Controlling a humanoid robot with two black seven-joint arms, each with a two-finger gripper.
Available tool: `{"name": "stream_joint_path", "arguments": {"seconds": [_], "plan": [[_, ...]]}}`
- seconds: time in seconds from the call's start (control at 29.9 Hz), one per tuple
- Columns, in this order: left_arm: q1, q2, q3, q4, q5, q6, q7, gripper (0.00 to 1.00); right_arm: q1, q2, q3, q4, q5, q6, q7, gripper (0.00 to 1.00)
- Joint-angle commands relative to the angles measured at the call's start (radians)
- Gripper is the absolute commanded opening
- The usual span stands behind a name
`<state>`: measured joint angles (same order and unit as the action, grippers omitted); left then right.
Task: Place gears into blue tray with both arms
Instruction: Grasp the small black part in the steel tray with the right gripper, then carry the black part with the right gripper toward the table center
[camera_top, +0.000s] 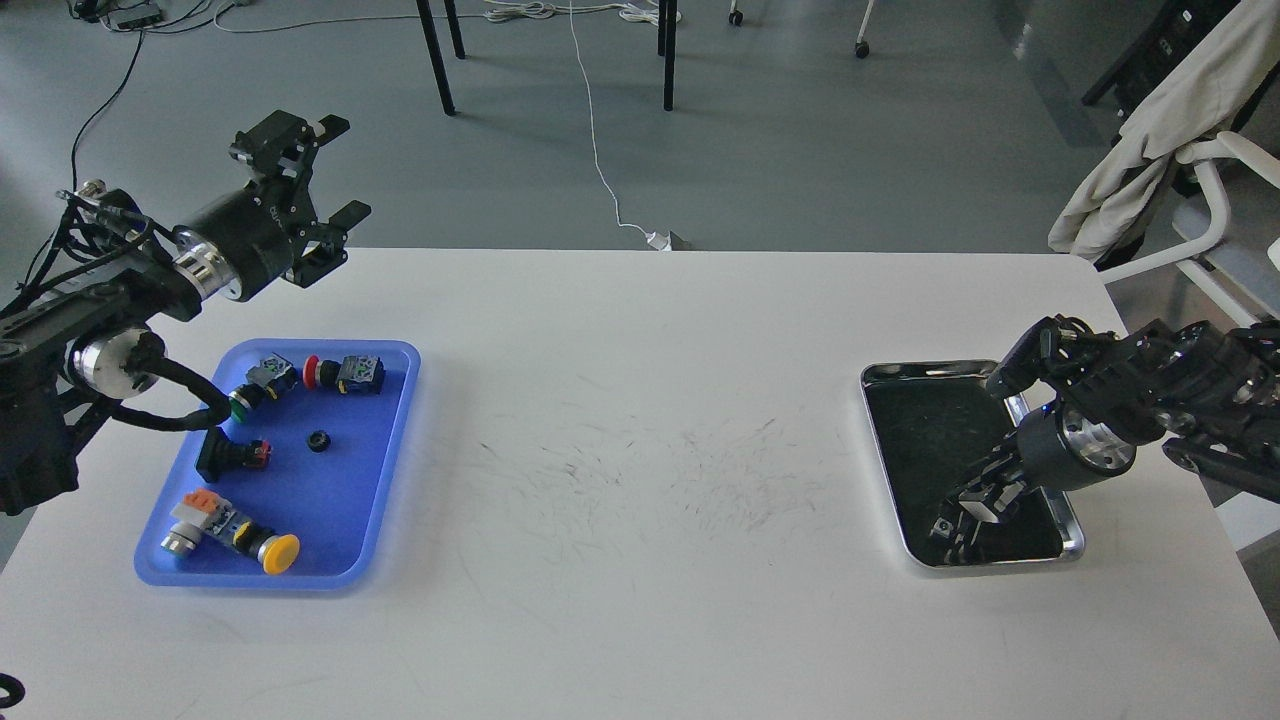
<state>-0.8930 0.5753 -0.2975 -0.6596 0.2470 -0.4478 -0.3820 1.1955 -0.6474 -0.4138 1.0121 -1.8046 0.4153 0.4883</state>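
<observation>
Gear (318, 441) number one is lying in the blue tray (390, 440). I am holding my left gripper (330, 205) open and empty above it, while reaching my right gripper (960, 520) into the steel tray (880, 375); whether it grips the second gear, I cannot tell.

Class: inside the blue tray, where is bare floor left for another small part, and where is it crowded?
Blue tray: bare right of the gear, toward the right rim. Crowded along the far edge and left side with push-button switches.

No lettering, label, brand, number or sign is sharp enough to read.
</observation>
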Motion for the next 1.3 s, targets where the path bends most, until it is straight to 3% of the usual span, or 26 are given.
{"name": "stream_joint_path", "arguments": {"seconds": [0.0,0.17,0.33,0.64,1.0,1.27], "plan": [[0.000,0.000,0.000,0.000,0.000,0.000,0.000,0.99,0.000,0.000,0.000,-0.001,-0.009,0.008,0.000,0.29],[0.002,0.000,0.000,0.000,0.001,0.000,0.000,0.99,0.000,0.002,0.001,-0.001,-0.018,0.010,0.000,0.20],[0.002,0.006,0.000,0.000,0.002,0.000,0.000,0.99,0.000,0.008,0.001,-0.004,-0.019,0.019,0.000,0.01],[0.002,0.028,0.000,-0.001,0.002,-0.003,0.000,0.99,0.064,0.015,0.013,-0.024,-0.016,0.014,0.000,0.01],[-0.001,0.089,-0.003,-0.015,-0.002,-0.012,0.000,0.99,0.145,0.182,0.144,-0.119,-0.013,-0.033,0.000,0.01],[-0.001,0.170,-0.005,-0.047,-0.003,-0.026,0.000,0.99,0.141,0.311,0.150,-0.194,-0.015,-0.231,0.000,0.01]]}}
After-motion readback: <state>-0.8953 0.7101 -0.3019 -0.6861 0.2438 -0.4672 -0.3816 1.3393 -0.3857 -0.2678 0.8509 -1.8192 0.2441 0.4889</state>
